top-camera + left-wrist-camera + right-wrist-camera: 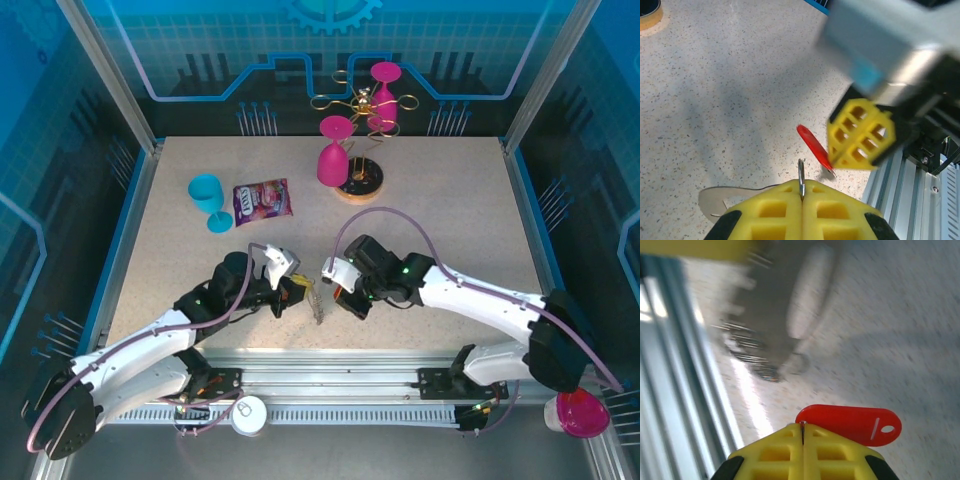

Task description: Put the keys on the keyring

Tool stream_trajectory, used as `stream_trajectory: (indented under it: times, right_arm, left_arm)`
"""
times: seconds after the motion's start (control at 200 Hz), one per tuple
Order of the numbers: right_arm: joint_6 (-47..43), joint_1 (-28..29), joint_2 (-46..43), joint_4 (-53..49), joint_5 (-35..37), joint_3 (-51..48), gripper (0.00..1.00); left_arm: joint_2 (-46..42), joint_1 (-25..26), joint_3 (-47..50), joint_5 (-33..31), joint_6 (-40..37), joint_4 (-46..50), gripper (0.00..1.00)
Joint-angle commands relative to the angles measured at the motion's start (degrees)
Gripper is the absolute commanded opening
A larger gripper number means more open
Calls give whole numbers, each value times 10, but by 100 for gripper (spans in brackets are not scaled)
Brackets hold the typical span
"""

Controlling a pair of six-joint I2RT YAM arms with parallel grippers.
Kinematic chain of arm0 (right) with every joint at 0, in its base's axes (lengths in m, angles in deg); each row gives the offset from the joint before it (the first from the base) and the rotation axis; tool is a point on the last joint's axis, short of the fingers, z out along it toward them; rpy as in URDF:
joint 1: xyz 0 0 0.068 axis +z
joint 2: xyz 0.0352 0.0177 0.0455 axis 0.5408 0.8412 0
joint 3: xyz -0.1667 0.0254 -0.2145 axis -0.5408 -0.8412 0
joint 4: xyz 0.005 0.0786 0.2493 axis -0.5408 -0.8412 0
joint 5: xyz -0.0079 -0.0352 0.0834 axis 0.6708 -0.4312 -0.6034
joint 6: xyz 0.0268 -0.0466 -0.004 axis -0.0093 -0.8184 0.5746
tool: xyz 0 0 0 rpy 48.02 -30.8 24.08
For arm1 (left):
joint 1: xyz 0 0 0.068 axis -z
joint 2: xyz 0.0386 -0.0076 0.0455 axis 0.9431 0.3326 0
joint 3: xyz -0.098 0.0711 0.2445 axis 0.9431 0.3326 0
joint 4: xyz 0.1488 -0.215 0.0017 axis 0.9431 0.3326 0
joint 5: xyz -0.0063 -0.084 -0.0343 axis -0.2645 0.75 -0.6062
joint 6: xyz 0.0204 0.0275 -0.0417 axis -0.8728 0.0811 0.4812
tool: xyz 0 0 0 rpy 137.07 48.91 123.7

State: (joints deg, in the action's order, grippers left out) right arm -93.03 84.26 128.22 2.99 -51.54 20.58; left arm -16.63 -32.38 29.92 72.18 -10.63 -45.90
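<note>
Place: a robot test cell in a lab, not a home or shop.
Walls: blue printed panels (330,60) with circuit and gear graphics, held by aluminium posts (110,75).
Surface: speckled beige surface (440,220) edged with blue trim.
Mounting: two white arms (130,355) bolted to slotted aluminium rails (340,375).
Props: staged oddments, namely pink goblets (335,160), a gold wire rack (360,100), a blue cup (208,195) and a snack packet (263,202).

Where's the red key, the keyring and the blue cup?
red key (850,422): right wrist view, on its red head.
keyring (765,315): right wrist view, on its grey body.
blue cup (205,189): top external view, on its bowl.
</note>
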Motion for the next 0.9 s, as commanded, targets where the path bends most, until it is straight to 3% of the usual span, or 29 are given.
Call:
stream_trajectory:
  times: [0.0, 0.22, 0.435, 0.54, 0.64, 0.795, 0.896]
  right_arm:
    - [-61, 2, -33, 40, -65, -26, 0]
    - [-93, 3, -27, 8, -130, -12, 0]
    - [-96, 3, 23, -63, -351, 52, 0]
    - [-79, 9, 44, -54, -404, 66, 0]
    - [-49, 7, 49, -7, -385, 61, 0]
    - [5, -11, 53, 39, -222, 54, 0]
    - [31, -28, 35, 65, -168, 40, 0]
  left_arm:
    - [4, -3, 3, 26, -20, -38, 0]
    - [11, -3, 1, 45, -18, -54, 0]
    - [10, -3, 2, 28, -19, -52, 0]
    - [9, -2, 2, 25, -19, -49, 0]
    - [9, -2, 3, 34, -17, -49, 0]
    - [-3, -2, 3, 37, -16, -36, 0]
    - [-13, -2, 4, 36, -16, -26, 0]
